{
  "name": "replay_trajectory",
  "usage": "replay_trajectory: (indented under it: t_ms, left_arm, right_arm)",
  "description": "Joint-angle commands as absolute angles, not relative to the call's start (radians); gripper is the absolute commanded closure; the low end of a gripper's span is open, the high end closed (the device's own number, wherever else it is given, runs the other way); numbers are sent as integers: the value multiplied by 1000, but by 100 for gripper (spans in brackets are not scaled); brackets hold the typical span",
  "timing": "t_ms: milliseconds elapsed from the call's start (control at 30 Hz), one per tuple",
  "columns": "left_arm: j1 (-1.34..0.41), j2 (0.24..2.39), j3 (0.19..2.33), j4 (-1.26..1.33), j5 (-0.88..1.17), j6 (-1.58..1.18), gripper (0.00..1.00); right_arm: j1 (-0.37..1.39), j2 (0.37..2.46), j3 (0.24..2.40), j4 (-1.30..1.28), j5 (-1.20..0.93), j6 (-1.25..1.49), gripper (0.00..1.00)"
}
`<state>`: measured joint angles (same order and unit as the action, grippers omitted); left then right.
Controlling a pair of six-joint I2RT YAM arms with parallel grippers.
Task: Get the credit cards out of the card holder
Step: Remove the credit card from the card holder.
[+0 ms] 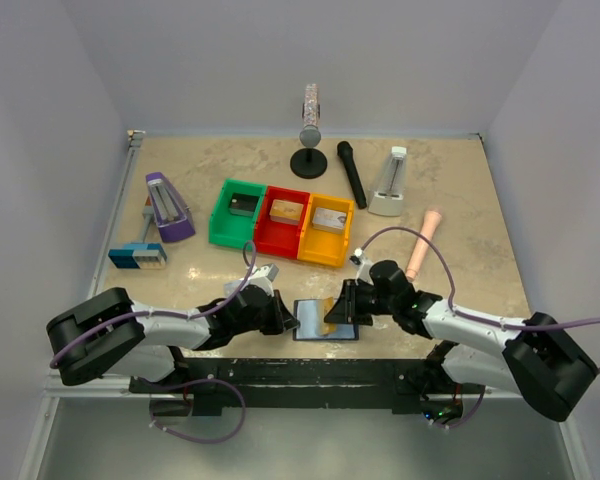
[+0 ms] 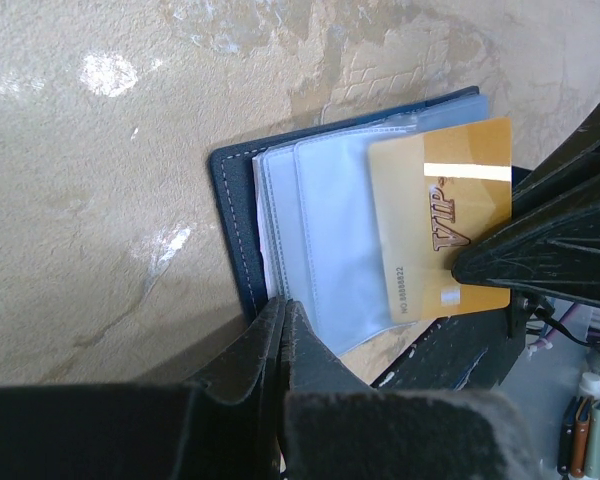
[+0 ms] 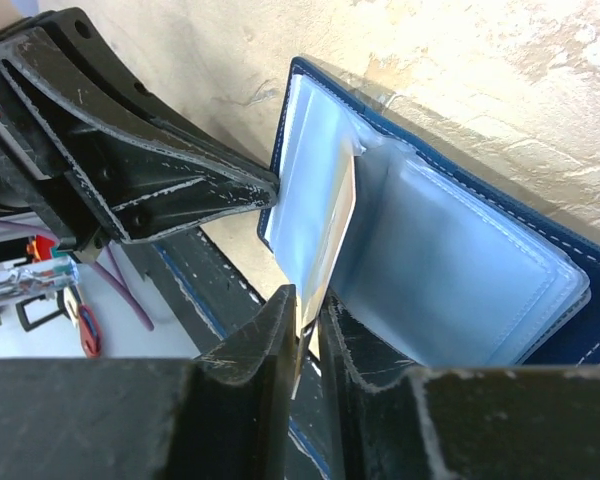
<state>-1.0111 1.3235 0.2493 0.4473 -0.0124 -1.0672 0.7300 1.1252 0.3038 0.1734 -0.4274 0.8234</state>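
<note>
My left hand [image 2: 283, 318] is pressed together on one edge of the card holder [image 2: 235, 210], with that edge held down under the fingers. The card holder lies open on the worktop [image 1: 450, 200], navy cover down and its clear sleeves [image 2: 325, 235] facing up. It sits close to the worktop's near edge, between my two hands.

My right hand [image 3: 305, 305] comes at the card holder from the other side and pinches the gold card [image 2: 445, 215]. That card, marked VIP, sticks partway out of a sleeve. In my right wrist view I see it edge-on, rising from the fold of the card holder to the gap between my fingers.

The worktop is a beige, stone-look slab with paler veins and cloudy patches, and glossy spots of glare lie to the left of the card holder. Just on the near side of the card holder the slab ends at a black bar [image 1: 310, 372]. Past that bar the wrist views show only blurred cables and small clutter.

Beyond the card holder stand a green bin [image 1: 218, 215], a red bin [image 1: 275, 244] and a yellow bin [image 1: 320, 253], touching in a row. Plain, pale lilac-grey walls [image 1: 280, 60] close the space behind and on both sides. A metal rail [image 1: 121, 215] runs along the worktop's left edge.
</note>
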Motion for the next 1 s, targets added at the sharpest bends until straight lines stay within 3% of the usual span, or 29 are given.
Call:
replay_trajectory:
  t_ms: [0,167,333,867,967]
  left_arm:
    - [-1014,1327,236,388,-44,-1060,100]
    - [-1014,1330,238,387,-45,-1058,100]
    - [-1014,1330,241,380,-45,-1055,100]
    - [-1014,1289,310,338,-35,-1002,100]
    - [-1014,1253,333,334,-25,-983,90]
  right_arm:
    - [726,1089,344,149,-393,790,83]
    - [724,1072,354,104,-376,773,88]
    - [719,1054,364,60,-361,759,100]
    - [710,878,417,-176,-301,683,100]
    - [710,827,437,-253,-288,655,100]
